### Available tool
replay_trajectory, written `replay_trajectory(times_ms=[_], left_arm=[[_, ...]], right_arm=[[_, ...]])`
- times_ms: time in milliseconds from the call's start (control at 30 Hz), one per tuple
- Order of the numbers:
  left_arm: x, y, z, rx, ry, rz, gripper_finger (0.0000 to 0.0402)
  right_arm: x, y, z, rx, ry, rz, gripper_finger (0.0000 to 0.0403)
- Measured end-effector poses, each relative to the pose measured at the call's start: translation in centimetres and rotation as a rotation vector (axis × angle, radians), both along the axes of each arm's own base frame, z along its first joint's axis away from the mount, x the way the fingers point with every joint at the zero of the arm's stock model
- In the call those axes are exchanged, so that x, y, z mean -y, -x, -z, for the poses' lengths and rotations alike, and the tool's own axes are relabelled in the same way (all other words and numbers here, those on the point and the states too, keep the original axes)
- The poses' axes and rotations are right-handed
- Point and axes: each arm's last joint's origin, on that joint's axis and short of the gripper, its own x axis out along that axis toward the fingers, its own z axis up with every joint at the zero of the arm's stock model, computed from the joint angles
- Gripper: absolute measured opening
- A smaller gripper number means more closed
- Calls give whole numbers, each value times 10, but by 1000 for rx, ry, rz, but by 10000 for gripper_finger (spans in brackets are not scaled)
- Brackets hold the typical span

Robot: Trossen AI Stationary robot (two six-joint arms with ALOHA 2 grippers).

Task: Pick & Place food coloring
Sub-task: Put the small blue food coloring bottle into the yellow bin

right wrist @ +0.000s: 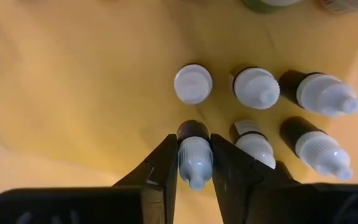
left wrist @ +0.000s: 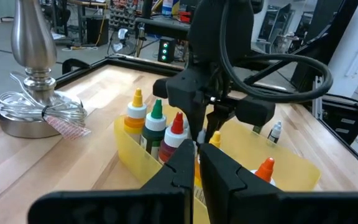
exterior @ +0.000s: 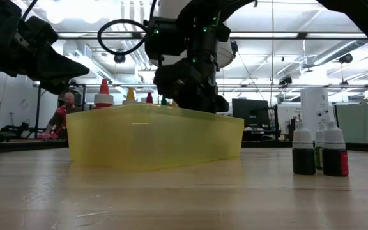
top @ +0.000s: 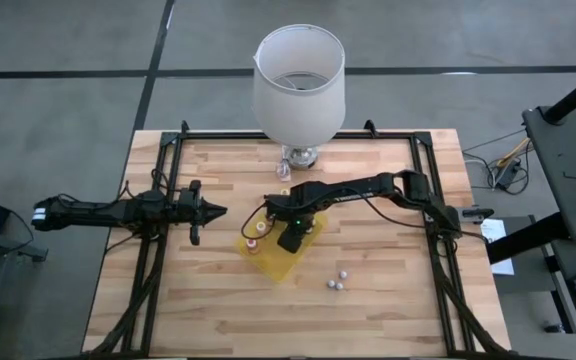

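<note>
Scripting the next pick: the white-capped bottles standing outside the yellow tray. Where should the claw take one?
Probably by the white cap of the end bottle, coming straight down from above. The bottles stand upright and bunched, so their bodies are crowded while the caps stick up free. The right claw holds a similar bottle by its cap that way.
</note>
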Motion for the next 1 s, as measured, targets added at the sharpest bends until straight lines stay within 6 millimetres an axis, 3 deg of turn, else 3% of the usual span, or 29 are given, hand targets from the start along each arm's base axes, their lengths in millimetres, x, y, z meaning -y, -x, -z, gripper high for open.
replay_trajectory(times_ms=[1000], left_arm=[[0,0,0,0,0,0,0]], right_arm=[[1,-3,7,0,32,9,74]])
